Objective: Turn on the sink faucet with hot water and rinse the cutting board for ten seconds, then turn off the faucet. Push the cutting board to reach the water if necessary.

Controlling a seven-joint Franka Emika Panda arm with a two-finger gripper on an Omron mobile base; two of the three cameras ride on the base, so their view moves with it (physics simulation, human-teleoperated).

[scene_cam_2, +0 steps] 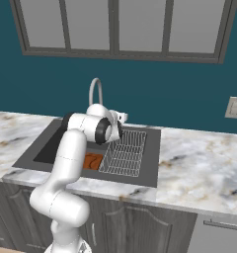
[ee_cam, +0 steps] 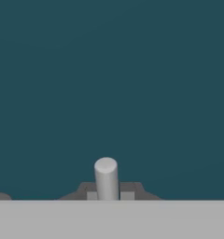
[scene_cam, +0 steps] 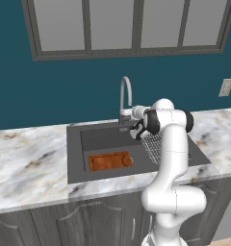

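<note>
The sink faucet (scene_cam: 125,89) (scene_cam_2: 95,89) arches over the back of the dark grey sink (scene_cam: 74,153) (scene_cam_2: 151,165). My gripper (scene_cam: 125,115) (scene_cam_2: 122,117) is at the faucet's base. In the hand view, my gripper (ee_cam: 107,194) is shut on the short grey faucet lever (ee_cam: 106,176), which stands between the two dark fingertips against the teal wall. The orange-brown cutting board (scene_cam: 110,161) (scene_cam_2: 92,160) lies flat on the basin floor, left of the spout and partly hidden by my arm in the right base view. The water is out of view.
A wire dish rack (scene_cam: 155,146) (scene_cam_2: 123,153) fills the right half of the basin, under my forearm. Marble counter (scene_cam: 26,158) (scene_cam_2: 204,168) runs on both sides. Wall outlets (scene_cam: 226,87) (scene_cam_2: 234,107) and a window (scene_cam: 132,24) are behind.
</note>
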